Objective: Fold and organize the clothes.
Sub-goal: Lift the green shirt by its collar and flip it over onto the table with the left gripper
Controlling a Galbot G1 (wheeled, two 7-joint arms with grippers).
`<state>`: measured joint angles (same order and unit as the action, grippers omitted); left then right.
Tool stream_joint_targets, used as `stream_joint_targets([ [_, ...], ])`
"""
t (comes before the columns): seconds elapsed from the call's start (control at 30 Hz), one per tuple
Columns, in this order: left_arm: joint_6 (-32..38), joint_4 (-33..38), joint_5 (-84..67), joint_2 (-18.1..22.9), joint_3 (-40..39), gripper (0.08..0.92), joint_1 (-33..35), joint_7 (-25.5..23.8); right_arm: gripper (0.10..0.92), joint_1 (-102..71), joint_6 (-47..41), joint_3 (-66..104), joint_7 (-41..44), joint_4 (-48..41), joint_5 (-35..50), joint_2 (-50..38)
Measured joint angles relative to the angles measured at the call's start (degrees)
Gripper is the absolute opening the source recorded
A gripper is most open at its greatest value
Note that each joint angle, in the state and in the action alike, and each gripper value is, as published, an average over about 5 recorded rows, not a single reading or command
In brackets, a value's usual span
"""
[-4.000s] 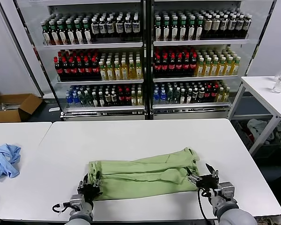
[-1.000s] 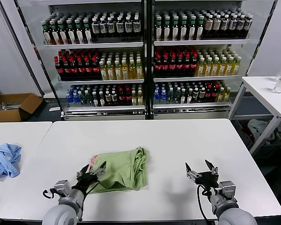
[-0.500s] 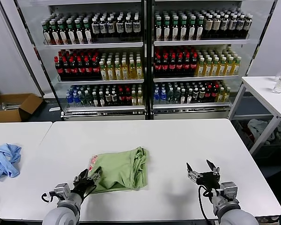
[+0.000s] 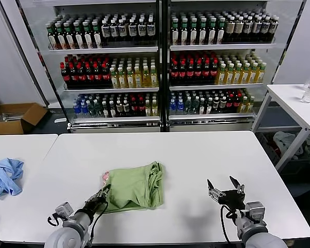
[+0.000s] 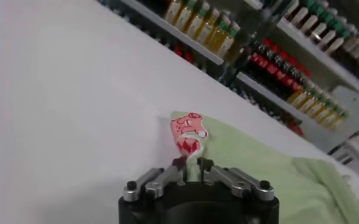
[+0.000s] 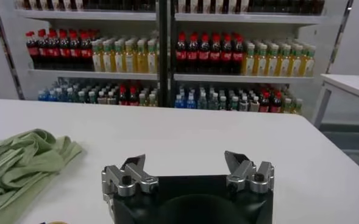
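Blue garment [image 4: 4, 176] left — bottle shelves [image 4: 160, 62] behind

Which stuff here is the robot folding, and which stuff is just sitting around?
For the job:
- green shirt, folded up on the table
- left gripper, shut on the shirt's edge
- right gripper, open, waiting on the right

Just sitting around:
- blue cloth on the other table
- drink fridge
- cardboard box on the floor

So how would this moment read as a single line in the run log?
left pincer: shut on green polo shirt, near-left edge | right pincer: open, idle over white table | shirt: folded small | blue cloth: far left, untouched
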<state>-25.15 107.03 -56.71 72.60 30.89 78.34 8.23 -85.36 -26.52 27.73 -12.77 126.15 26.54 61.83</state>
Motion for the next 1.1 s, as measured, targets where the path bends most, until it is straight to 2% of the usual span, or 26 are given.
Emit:
stream_joint_targets([
  [0.1, 0.29, -0.01, -4.0, 0.63, 0.88, 0.117, -0.26, -0.56, 0.823, -0.25, 0.0, 0.31, -0.06, 0.11, 0.0, 0.1],
  [0.17, 0.54, 0.02, -6.64, 0.97, 1.57, 0.103, -0.46, -0.86, 0.823, -0.34, 0.0, 0.48, -0.12, 0.15, 0.0, 0.1],
  [0.5, 0.42, -0.07, -18.23, -0.36, 8.44, 0.102, -1.34, -1.26, 0.823, -0.23, -0.04, 1.18, -0.2, 0.48, 0.41, -0.26],
  [0.67, -0.29, -1.1, -22.09, -4.33, 15.03, 0.102, -1.53, -1.61, 0.823, 0.16, 0.1, 1.05, -0.12, 0.55, 0.82, -0.48],
  [0.87, -1.25, -0.65, -24.0, -11.83, 23.25, 0.102, -0.98, -1.53, 0.823, 0.25, 0.43, 1.19, -0.04, 1.02, 1.31, -0.59],
  [0.97, -1.51, 0.94, -24.35, -14.94, 25.18, 0.102, -1.07, -1.11, 0.823, 0.2, 0.32, 0.95, -0.07, 1.51, 1.14, -0.23],
  [1.1, -1.58, 3.78, -23.43, -17.09, 24.3, 0.102, -2.04, -0.33, 0.823, -0.18, 0.22, 0.76, -0.03, 2.27, 0.57, 0.09],
])
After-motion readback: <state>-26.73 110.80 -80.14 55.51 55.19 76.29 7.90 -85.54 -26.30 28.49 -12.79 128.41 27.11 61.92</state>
